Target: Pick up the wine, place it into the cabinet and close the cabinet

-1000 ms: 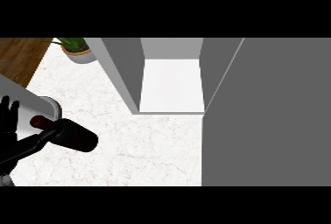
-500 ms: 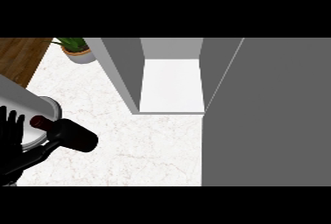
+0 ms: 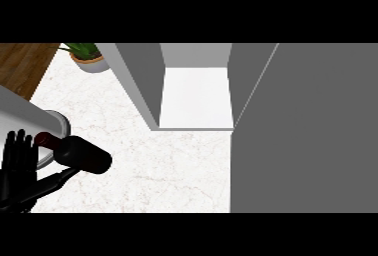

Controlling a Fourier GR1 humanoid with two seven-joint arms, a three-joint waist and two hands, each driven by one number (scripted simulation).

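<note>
One hand point(image 3: 21, 167) of mine shows at the left, fingers point(image 3: 16, 150) straight up and spread. My wine point(image 3: 77, 152) lies between them and my thumb, on the white counter point(image 3: 148, 170).

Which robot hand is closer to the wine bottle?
Left. The left robot hand is right beside the wine bottle, on its left, thumb reaching under it. The right robot hand isn't in view.
</note>
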